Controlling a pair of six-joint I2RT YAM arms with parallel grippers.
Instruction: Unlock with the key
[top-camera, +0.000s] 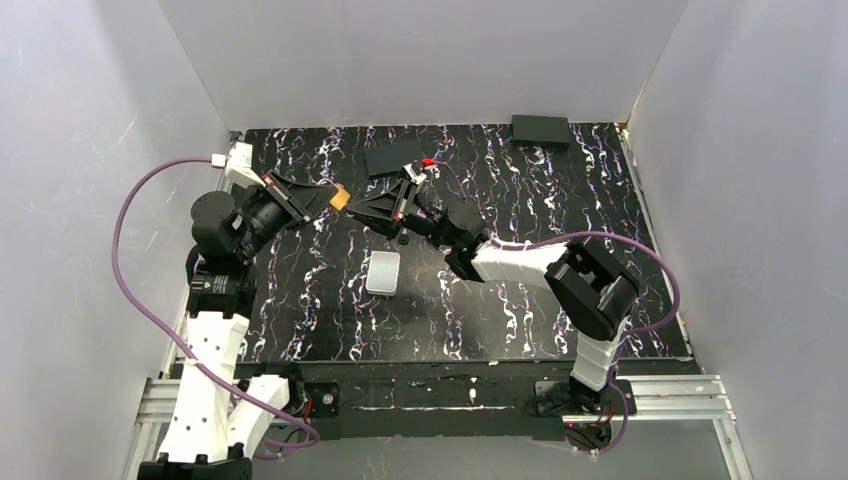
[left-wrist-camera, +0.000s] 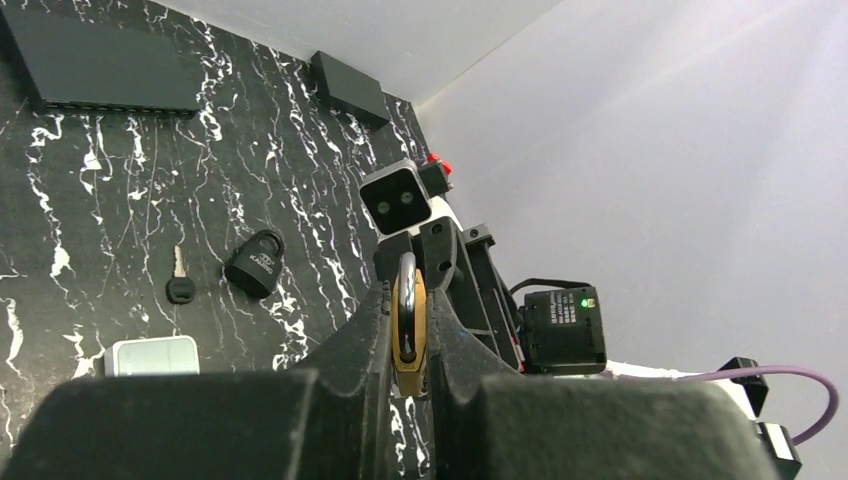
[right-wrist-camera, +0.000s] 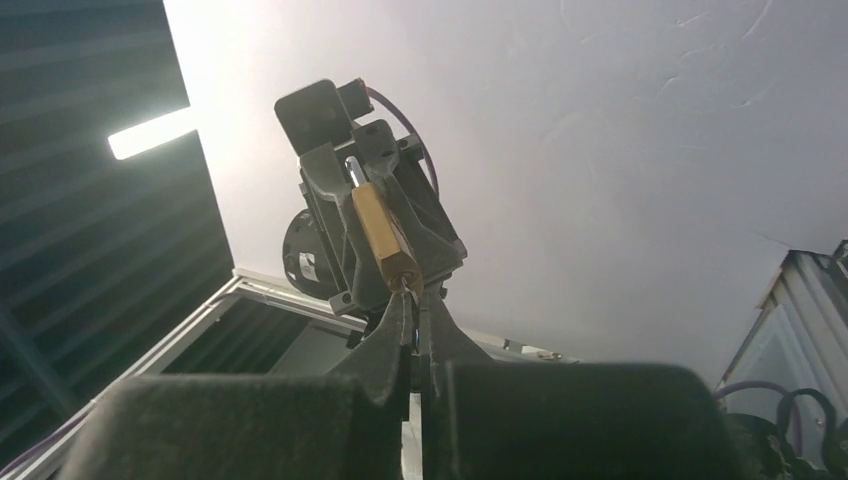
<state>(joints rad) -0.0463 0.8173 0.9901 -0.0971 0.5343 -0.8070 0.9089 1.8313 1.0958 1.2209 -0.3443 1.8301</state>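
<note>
My left gripper is shut on a brass padlock with a silver shackle and holds it up off the table. From above, the padlock sits between the two arms, with my left gripper on its left and my right gripper right against it. In the right wrist view my right gripper is shut on the key. Only a thin metal sliver of it shows, and its tip meets the bottom end of the padlock.
On the black marbled table lie a black padlock, another key with a black head beside it, and a silver box. A flat black box and a smaller one stand at the back. White walls surround the table.
</note>
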